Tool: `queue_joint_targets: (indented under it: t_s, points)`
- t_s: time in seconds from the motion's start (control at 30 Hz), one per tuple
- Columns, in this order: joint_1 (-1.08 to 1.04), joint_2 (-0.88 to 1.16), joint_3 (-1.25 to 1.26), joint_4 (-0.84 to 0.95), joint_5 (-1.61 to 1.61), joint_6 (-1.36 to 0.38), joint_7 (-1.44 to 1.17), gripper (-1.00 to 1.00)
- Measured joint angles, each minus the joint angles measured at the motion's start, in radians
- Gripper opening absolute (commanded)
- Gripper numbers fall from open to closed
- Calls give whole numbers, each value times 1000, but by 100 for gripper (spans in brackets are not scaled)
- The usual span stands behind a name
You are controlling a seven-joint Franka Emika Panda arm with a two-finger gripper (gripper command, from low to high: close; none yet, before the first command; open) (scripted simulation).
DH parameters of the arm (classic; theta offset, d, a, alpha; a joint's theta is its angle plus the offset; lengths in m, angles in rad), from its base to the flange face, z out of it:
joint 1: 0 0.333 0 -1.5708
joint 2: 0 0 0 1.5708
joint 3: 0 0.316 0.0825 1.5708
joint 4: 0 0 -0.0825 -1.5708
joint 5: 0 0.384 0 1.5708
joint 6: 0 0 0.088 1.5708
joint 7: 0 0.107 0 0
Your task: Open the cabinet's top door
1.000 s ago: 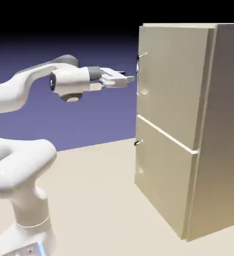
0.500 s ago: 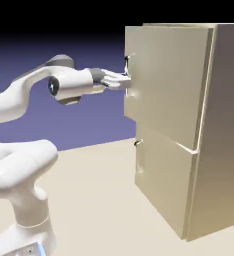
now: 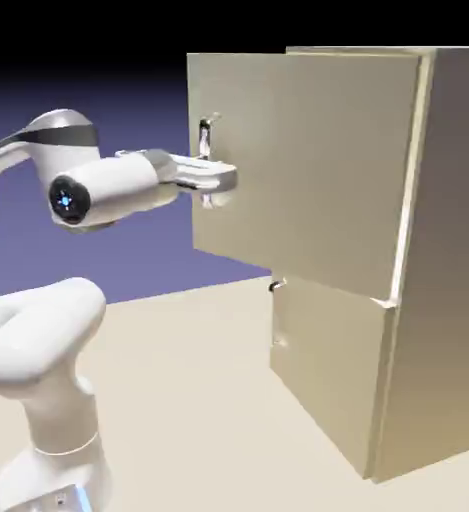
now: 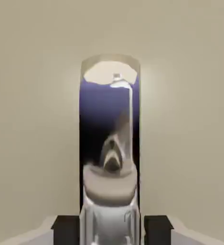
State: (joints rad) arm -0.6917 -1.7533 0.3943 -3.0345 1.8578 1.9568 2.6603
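The hand (image 3: pixel 210 182) was clamped on the upright silver handle (image 3: pixel 205 140) of the top door (image 3: pixel 298 160), which stood partly swung out from the cabinet (image 3: pixel 448 250).

You're looking at a plain backdrop (image 3: pixel 128 110) that is black at the top and fades down into blue-violet. Below it a smooth, pale beige table surface (image 3: pixel 198 400) runs from the far left to the near right, evenly lit.

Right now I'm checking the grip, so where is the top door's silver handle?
In the exterior view, the handle stands upright near the top door's left edge, upper middle of the picture, with the gripper shut on it.
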Motion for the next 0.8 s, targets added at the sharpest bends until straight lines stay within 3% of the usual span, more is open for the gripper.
queue_joint_targets:
  t_s: [0.33, 0.8]
  points:
    - [-291, 19, -233, -22, -114, -423, -57, -100]
    - [-224, 495, -681, 156, -581, -718, -367, -100]
